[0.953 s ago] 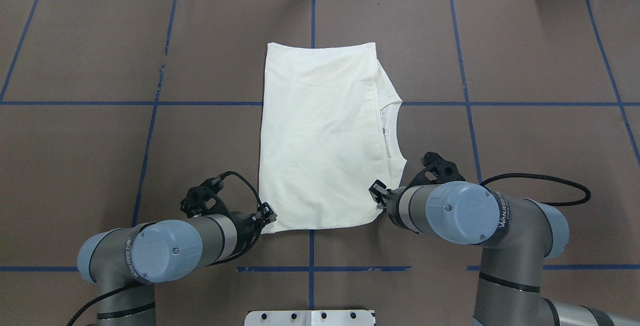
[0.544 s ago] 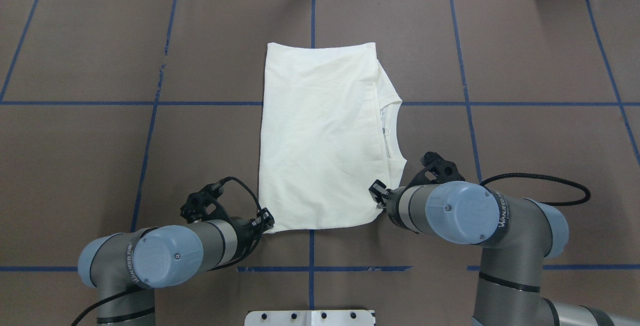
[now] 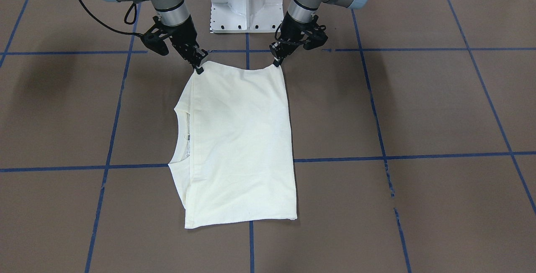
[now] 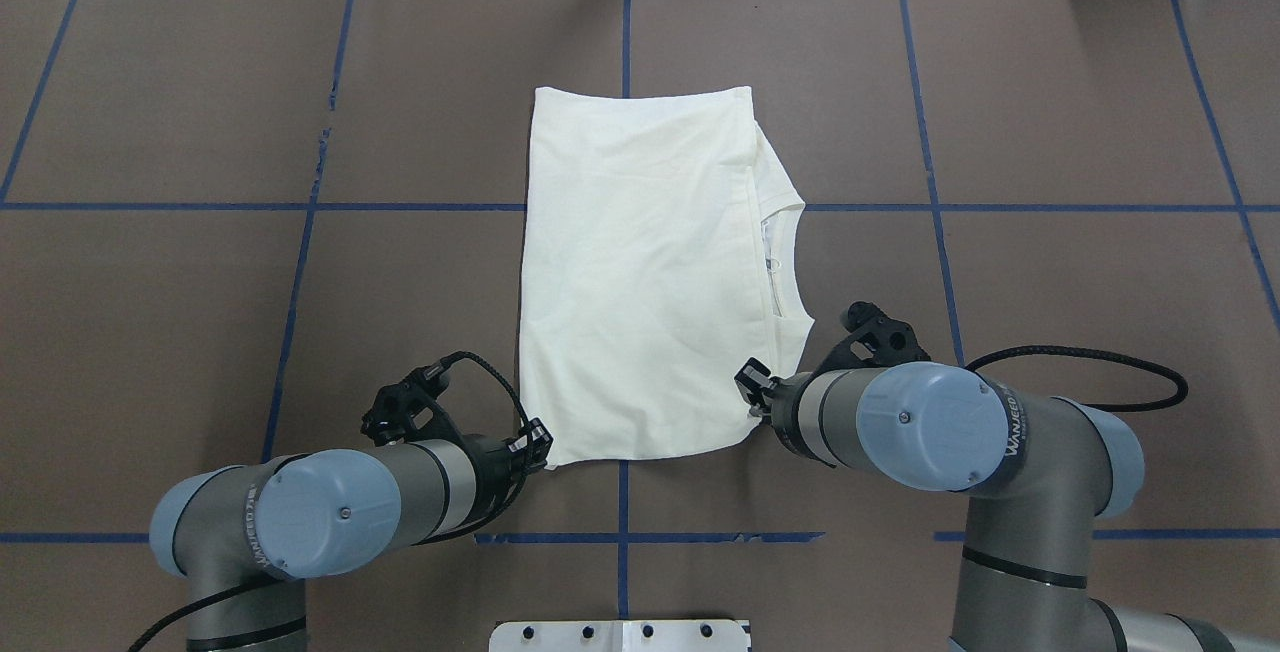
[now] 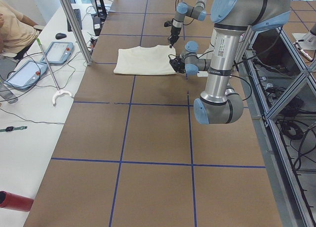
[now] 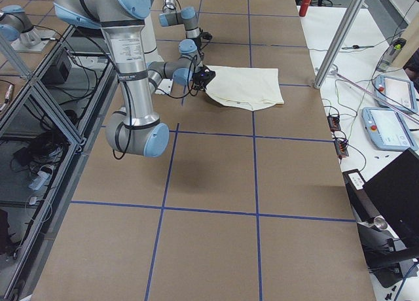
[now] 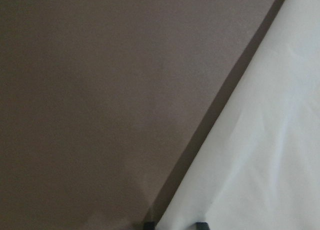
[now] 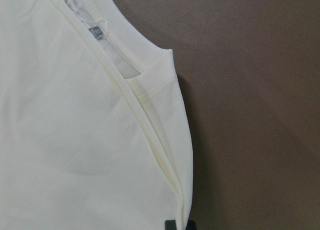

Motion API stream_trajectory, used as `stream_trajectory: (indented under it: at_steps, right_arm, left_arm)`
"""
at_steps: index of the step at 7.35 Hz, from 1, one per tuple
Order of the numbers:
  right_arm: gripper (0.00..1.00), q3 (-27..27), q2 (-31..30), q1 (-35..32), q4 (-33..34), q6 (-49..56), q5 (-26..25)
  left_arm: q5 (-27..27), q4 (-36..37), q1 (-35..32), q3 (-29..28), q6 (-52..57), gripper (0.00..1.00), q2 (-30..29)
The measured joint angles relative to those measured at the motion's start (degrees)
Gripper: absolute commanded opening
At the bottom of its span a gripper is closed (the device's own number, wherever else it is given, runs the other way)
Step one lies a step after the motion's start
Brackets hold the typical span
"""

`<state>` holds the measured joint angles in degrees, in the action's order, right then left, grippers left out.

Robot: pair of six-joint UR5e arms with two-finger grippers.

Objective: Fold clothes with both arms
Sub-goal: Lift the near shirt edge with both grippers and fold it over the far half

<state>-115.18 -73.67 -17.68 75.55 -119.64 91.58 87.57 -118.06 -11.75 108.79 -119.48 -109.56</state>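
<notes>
The cream-white T-shirt [image 4: 640, 272] lies folded into a rectangle at the table's middle, plain side up; the print is hidden. Its collar [image 4: 785, 262] faces the overhead view's right. My left gripper [image 4: 541, 447] is shut on the shirt's near left corner, and in the front-facing view it [image 3: 276, 61] holds that corner just off the table. My right gripper [image 4: 750, 400] is shut on the near right corner, also seen in the front-facing view [image 3: 199, 68]. The near hem [image 3: 238, 68] sags between the two corners. The wrist views show cloth [image 7: 260, 140] [image 8: 75, 140] at the fingertips.
The brown table [image 4: 200, 282] carries a grid of blue tape lines. The white pedestal base [image 3: 245, 1] stands behind the shirt's near edge. A metal post [image 5: 74, 27] and a side bench with tablets [image 5: 29, 71] stand beyond the far edge.
My left gripper has closed on the shirt's near left corner. The right arm has barely moved.
</notes>
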Motion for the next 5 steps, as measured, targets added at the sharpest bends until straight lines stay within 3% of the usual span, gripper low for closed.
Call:
stream_trajectory:
  at_steps: [3,5]
  right_arm:
    - [0.0,-11.9,-5.5,4.6,0.3,-1.1,0.3]
    - [0.0,-18.4,-7.6,5.8,0.4,-4.0,0.3]
  left_arm:
    - [4.2,0.0,0.3,13.2,-5.6,0.0,4.5]
    - [4.6,0.1,0.7,18.1,-7.8,0.0,4.6]
